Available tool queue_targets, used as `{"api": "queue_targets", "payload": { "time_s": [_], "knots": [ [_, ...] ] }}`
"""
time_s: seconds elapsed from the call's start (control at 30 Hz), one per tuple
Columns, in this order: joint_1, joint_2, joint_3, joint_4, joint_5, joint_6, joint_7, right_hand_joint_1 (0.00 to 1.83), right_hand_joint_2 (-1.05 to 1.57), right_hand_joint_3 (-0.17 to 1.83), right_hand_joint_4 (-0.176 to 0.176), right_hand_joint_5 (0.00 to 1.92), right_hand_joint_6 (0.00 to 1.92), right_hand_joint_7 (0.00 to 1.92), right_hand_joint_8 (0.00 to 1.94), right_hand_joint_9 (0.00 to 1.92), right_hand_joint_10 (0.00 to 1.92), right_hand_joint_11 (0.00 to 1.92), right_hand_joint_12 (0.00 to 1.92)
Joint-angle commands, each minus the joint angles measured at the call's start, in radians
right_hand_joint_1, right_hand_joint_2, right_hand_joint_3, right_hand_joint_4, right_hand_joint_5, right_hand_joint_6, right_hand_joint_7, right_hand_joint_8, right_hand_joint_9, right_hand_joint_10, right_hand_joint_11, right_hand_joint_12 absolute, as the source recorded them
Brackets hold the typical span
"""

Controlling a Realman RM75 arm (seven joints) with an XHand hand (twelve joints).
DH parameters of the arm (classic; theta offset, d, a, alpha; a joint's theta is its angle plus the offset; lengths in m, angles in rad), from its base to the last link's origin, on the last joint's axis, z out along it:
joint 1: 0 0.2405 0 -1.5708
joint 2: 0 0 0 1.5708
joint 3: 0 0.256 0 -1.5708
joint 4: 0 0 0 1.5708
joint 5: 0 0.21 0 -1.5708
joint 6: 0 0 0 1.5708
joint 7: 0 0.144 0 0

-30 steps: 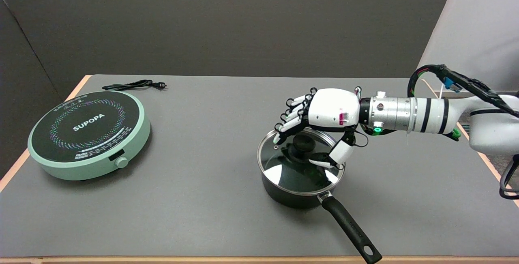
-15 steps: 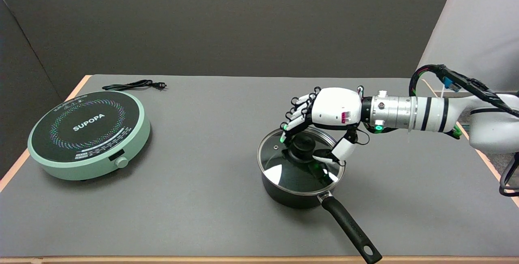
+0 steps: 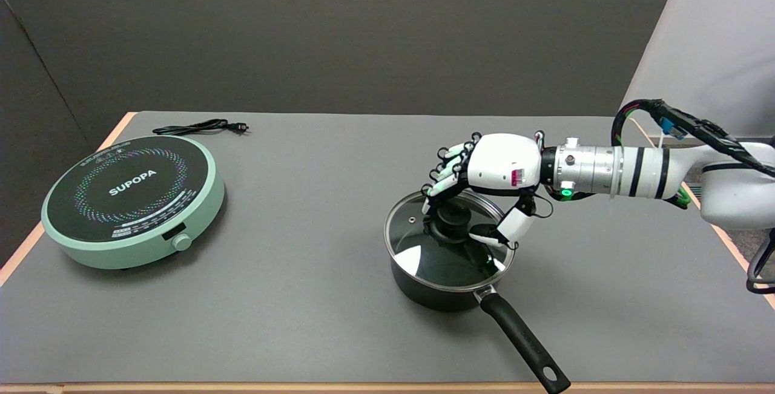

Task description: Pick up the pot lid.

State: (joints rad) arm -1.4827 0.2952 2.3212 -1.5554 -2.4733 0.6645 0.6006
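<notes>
Now right hand (image 3: 484,191) grips knob of pot lid (image 3: 424,249), lid sitting on pot (image 3: 436,294) just below.

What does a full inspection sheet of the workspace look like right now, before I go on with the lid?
Surface: grey table with a pale wood edge, flat.
Job's things: glass pot lid sits on the black pot; its black knob is at the centre; the pot's handle points to the near right.
Clutter: green SUPOPA induction cooker at the left.
Hands: right hand over the lid, fingers and thumb curled around the knob; whether they grip it cannot be told.
Cables: black power cord loose behind the cooker; wiring bundle along the right arm.
Surroundings: dark back wall, pale panel at the right.
</notes>
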Motion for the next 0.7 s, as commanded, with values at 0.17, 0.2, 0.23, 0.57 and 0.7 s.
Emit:
{"api": "queue_targets", "payload": {
  "time_s": [0.17,0.2,0.23,0.57,0.7],
  "knots": [
    [-0.015,0.003,0.024,-0.011,0.0,0.003,0.006,0.9,0.65,0.9,0.162,0.6,0.44,0.71,0.23,0.7,0.42,0.41,0.64],
    [-0.015,0.002,0.026,-0.014,0.0,0.003,0.006,0.9,0.65,0.9,0.163,0.6,0.44,0.71,0.24,0.7,0.42,0.41,0.64],
    [-0.014,0.001,0.028,-0.016,0.0,0.002,0.006,0.9,0.65,0.89,0.162,0.6,0.45,0.72,0.24,0.7,0.43,0.42,0.65],
    [0.001,-0.021,0.04,-0.074,0.0,-0.008,0.006,0.88,0.69,0.84,0.169,0.62,0.47,0.75,0.3,0.74,0.47,0.44,0.65],
    [0.001,-0.031,0.04,-0.085,0.0,-0.009,0.006,0.87,0.7,0.82,0.172,0.64,0.5,0.77,0.32,0.75,0.5,0.45,0.67]
  ]
}}
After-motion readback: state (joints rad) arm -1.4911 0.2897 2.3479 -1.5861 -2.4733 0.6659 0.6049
